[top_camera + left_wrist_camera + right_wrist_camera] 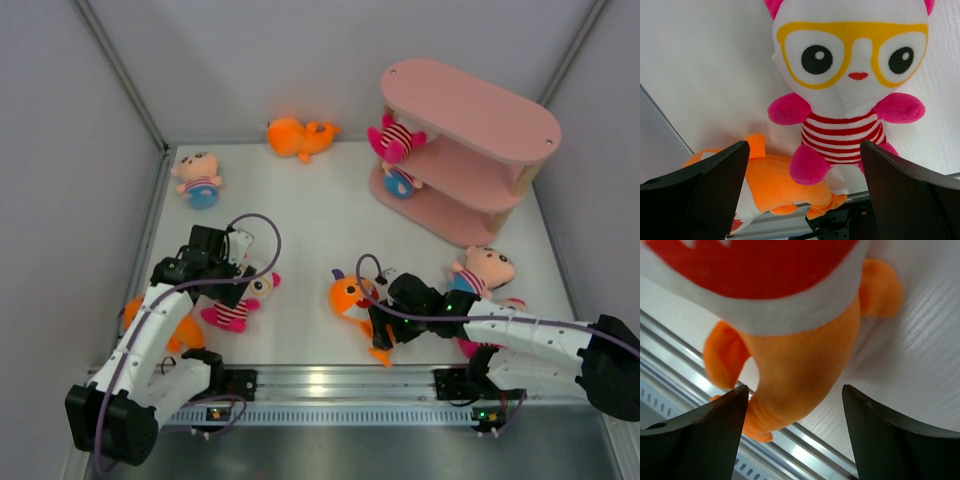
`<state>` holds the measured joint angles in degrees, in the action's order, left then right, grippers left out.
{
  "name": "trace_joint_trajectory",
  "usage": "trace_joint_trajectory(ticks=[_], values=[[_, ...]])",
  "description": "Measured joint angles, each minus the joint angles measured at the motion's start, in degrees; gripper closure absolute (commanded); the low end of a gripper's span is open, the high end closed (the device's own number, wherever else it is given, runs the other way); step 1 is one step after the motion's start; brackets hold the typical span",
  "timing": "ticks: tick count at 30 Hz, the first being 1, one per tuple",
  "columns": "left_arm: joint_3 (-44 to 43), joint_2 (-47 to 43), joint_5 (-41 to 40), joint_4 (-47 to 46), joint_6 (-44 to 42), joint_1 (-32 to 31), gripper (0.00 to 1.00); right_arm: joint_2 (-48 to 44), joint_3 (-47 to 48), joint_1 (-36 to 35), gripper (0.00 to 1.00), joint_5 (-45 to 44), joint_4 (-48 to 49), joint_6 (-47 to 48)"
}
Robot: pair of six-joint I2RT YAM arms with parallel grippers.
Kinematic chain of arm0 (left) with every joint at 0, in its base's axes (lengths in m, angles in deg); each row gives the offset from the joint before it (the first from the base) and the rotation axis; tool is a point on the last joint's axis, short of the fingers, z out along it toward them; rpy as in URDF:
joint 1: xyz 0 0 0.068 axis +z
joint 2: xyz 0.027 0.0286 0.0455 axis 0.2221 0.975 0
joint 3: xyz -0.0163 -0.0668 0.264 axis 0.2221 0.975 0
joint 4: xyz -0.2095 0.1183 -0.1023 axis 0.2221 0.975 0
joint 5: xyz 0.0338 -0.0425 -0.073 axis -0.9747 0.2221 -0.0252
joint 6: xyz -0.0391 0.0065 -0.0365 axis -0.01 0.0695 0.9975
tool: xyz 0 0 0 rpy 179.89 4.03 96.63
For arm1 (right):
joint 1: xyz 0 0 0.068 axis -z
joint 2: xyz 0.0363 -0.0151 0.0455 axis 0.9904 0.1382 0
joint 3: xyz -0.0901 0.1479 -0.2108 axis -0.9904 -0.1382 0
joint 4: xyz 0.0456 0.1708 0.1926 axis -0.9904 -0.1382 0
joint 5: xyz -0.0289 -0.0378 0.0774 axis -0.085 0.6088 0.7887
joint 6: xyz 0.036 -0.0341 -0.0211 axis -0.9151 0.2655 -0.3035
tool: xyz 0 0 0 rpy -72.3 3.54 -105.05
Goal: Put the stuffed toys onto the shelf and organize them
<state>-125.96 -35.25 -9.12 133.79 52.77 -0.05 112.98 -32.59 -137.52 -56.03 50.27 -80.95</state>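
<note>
Two risks are showing themselves. First, the left tool (243, 288) is hanging over the striped doll with yellow glasses (850, 90), and an orange shark (775, 185) is lying just beside that doll, at 7 o'clock in the left wrist view. Fingers closing low could be pinching both plush bodies or dragging the shark along.

Second, the right tool (795, 387) is straddling a second orange shark (805, 365) near its tail end, close to the front rail (330, 380) of the desk (300, 220). A grip on that narrow, soft part would likely be slipping during the lift. The right arm (530, 335) is also lying just beside a pink-faced doll (484, 268), so a swing toward the pink shelf (470, 110) at 1 o'clock overhead might be sweeping it aside.

The left tool is standing wide open and the right one is closing, both gripping nothing. The glasses doll is lying below the left fingers, reaching past the right-hand one. The second shark's body is filling much of the right gap, and I cannot tell whether a finger is touching it.

A second striped doll (395, 140) is resting on the shelf's middle tier and a blue-bodied doll (400, 182) on its bottom tier.
</note>
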Motion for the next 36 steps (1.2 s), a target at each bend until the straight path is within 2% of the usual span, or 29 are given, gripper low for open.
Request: trace_joint_trajectory(ticks=[6,9,12,13,16,21,28,30,33,36], values=[[0.07,0.0,-0.02,0.0,0.0,0.0,0.02,-0.33,-5.42,-0.04,0.31,-4.15,7.02,-4.5],[0.07,0.0,0.0,-0.02,0.0,0.0,0.02,-0.17,-6.69,-0.04,0.41,-5.81,10.78,-5.79],[0.07,0.0,0.0,0.0,0.0,0.0,0.02,0.61,-7.76,-0.04,0.64,-6.54,13.79,-6.73],[0.07,0.0,0.0,0.0,0.0,0.0,0.02,0.83,-7.74,-0.04,0.8,-6.8,14.34,-7.06],[0.07,0.0,0.0,0.0,0.0,0.0,0.02,0.92,-7.08,-0.09,1.0,-8.07,14.99,-6.88],[0.07,0.0,0.0,0.0,-0.02,0.0,0.02,1.42,2.12,-0.11,1.0,-12.68,9.03,-3.04],[0.09,0.0,0.09,-0.02,-0.02,0.0,0.02,7.74,33.22,2.12,1.0,-17.53,1.29,6.47],[0.09,0.0,0.17,0.0,-0.02,0.0,0.02,10.84,43.69,5.38,1.0,-17.66,-0.44,8.0],[0.09,-0.04,0.2,0.0,-0.02,0.0,0.02,15.45,58.84,14.4,1.0,-16.17,-3.19,9.03],[0.09,-0.17,0.2,-0.04,-0.02,0.0,0.02,16.92,67.3,25.0,1.0,-17.4,-5.35,9.31]])
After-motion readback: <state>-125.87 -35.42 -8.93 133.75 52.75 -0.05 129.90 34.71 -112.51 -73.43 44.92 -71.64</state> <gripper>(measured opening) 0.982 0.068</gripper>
